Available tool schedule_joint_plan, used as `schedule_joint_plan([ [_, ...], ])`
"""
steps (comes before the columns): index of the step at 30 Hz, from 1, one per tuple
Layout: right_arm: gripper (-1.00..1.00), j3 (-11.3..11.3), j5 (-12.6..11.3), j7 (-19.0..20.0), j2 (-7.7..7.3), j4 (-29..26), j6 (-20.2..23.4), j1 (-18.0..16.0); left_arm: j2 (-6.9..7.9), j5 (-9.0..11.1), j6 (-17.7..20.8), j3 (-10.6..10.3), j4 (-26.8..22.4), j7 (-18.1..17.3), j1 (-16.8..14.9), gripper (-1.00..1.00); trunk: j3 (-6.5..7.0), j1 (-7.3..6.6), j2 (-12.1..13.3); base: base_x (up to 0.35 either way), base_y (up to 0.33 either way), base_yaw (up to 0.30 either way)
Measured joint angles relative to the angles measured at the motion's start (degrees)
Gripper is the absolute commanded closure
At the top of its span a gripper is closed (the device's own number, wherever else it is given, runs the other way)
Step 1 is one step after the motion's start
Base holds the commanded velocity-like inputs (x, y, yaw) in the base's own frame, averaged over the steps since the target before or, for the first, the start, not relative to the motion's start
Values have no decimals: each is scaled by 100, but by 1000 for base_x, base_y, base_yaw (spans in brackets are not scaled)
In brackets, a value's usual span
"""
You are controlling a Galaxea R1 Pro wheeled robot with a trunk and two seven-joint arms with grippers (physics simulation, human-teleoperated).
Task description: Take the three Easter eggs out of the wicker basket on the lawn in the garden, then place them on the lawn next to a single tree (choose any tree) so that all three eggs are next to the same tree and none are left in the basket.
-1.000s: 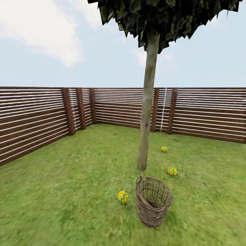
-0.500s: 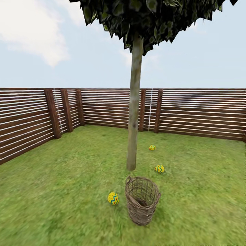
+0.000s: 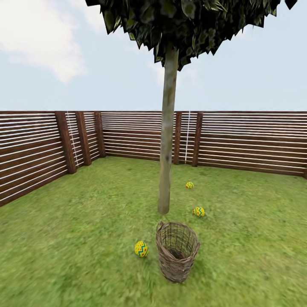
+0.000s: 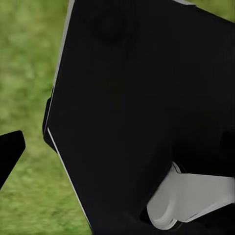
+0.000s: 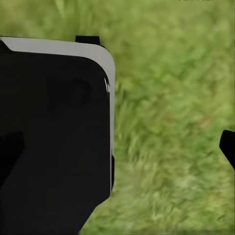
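Observation:
The tree (image 3: 167,140) rises from the lawn (image 3: 76,238) in the middle of the head view, its pale trunk under a dark leafy crown. The wicker basket (image 3: 177,251) stands upright just in front of the trunk, and only weave shows inside it. Three Easter eggs lie on the grass around the tree: one (image 3: 141,248) left of the basket, one (image 3: 198,211) right of the trunk, one (image 3: 189,185) farther back. My left gripper (image 4: 117,156) and right gripper (image 5: 117,152) hang over grass beside black robot body panels, fingertips wide apart and holding nothing.
The garden's dark slatted fence (image 3: 247,140) runs across the back and down the left side (image 3: 30,157), with thick posts. Open grass spreads to the left and right of the tree.
The whole head picture slid left between one second and half a second ago, so the camera moved. Eggs, basket and tree keep their places relative to each other.

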Motion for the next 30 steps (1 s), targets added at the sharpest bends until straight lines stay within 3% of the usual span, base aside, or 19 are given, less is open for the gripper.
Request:
schedule_joint_plan([
  [8, -100, 1, -2, -3, -17, -1, 16, 1, -4, -5, 1, -4, 0, 4, 0, -100, 141, -176, 321, 0, 0, -44],
  [22, -100, 0, -16, 2, -5, -1, 21, 1, -26, -23, 1, -13, -9, 0, -1, -100, 359, -483, 883, 0, 0, -238],
  [30, -100, 1, -5, 13, -27, -5, 5, 0, -23, -73, 10, -5, -19, 0, 0, -100, 358, -484, 884, 0, 0, -27],
])
